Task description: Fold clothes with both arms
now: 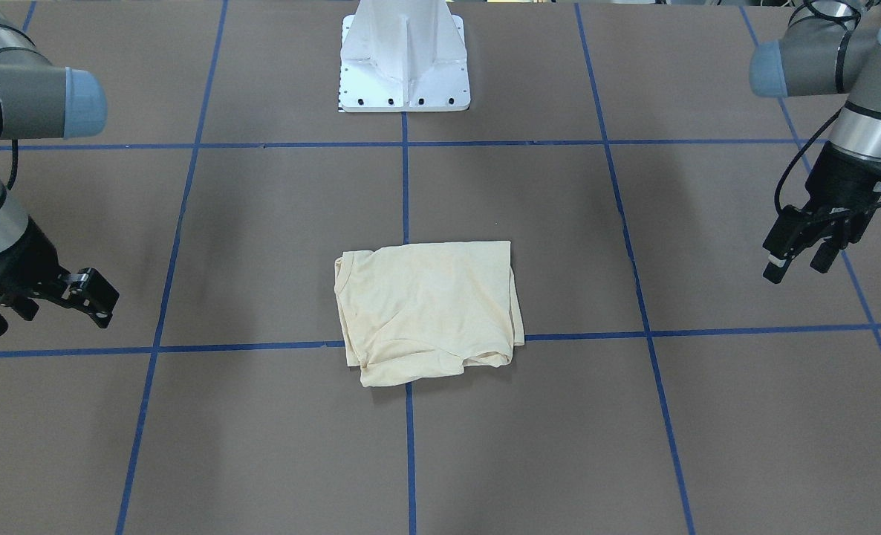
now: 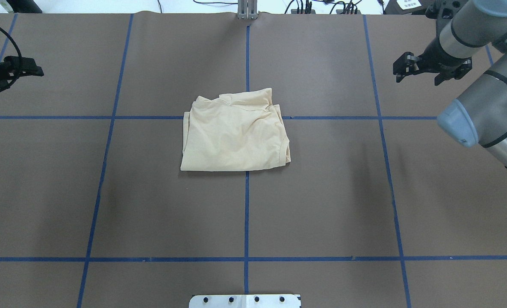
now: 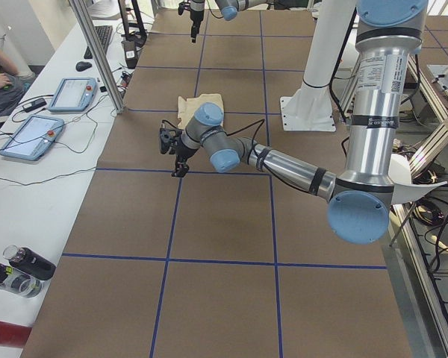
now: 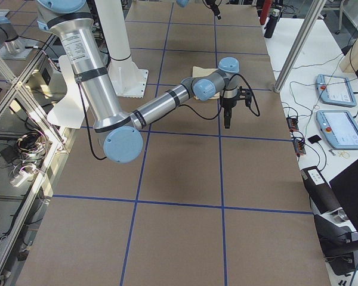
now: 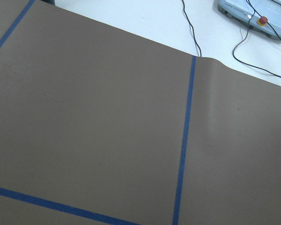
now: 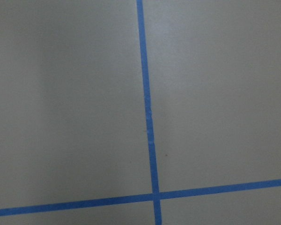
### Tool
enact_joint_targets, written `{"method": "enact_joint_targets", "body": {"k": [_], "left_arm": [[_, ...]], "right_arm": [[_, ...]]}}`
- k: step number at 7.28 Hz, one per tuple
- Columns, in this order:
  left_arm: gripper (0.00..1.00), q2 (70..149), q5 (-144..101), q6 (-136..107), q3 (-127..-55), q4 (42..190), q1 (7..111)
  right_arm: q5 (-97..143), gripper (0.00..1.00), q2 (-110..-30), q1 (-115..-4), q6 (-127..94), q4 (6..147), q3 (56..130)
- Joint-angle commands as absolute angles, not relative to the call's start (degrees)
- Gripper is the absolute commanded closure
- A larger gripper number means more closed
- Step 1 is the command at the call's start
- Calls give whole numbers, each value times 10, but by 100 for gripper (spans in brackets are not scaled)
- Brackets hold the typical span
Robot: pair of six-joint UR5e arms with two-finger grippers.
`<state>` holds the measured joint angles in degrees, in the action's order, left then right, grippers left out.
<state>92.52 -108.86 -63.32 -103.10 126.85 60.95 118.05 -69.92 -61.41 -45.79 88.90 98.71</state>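
Note:
The clothes [image 1: 429,308] are one pale cream-yellow shirt, folded into a rough rectangle on the brown table, with its neck opening at one corner; it also shows in the overhead view as the shirt [image 2: 235,137]. No print shows. My left gripper [image 1: 801,260] hangs open above the table, far to the shirt's side and holding nothing. On the opposite side my right gripper [image 1: 43,312] is open and equally far from the cloth. The right wrist view shows only bare table and blue tape.
Blue tape lines [image 2: 247,214] divide the table [image 2: 322,205] into squares. The white pedestal base [image 1: 405,67] stands at the robot's edge. Teach pendants [image 4: 340,119], cables and bottles [image 3: 19,268] lie on the white bench beyond the far edge.

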Motion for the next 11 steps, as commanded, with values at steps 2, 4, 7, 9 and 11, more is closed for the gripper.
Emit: {"method": "enact_joint_targets", "body": {"k": [2, 4, 7, 9, 11], "left_arm": [[0, 849, -1172, -358, -1020, 1265, 677], [0, 824, -1189, -144, -1012, 1200, 744], [0, 840, -1219, 97, -1018, 1032, 870], [0, 846, -1287, 98, -1006, 967, 870], [0, 836, -1316, 98, -992, 948, 870]], "right_arm": [[1228, 0, -785, -697, -232, 889, 986], [1263, 0, -838, -753, -125, 890, 985], [1328, 0, -902, -833, -7, 899, 984], [1372, 0, -915, -860, 35, 959, 983], [1378, 0, -911, -879, 79, 1044, 989]]}}
